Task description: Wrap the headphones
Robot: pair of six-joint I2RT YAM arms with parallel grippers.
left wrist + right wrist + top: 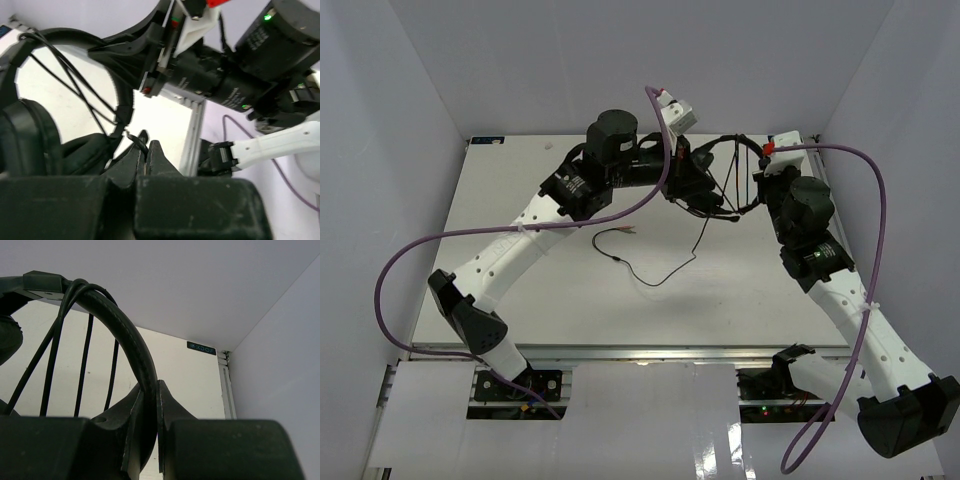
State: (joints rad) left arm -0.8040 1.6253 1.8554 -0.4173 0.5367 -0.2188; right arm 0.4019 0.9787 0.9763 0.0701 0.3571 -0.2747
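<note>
The black headphones point(738, 138) hang above the far middle of the table, held between both arms. My right gripper point(150, 388) point(761, 180) is shut on the thin arched headband point(127, 337). My left gripper point(146, 143) point(712, 200) is shut on the thin black cord point(136, 140), close beside a padded earcup point(30, 135). A few strands of cord point(84, 365) run across the inside of the headband arch. The loose tail of the cord point(665, 272) droops onto the table and ends in the small plug point(620, 232).
Thick purple robot cables point(430, 245) point(875, 190) loop over both arms. The right arm's wrist point(235, 85) sits very close in front of the left wrist camera. White walls enclose the table point(620, 300) on the left, back and right; the back right corner point(220, 352) is near.
</note>
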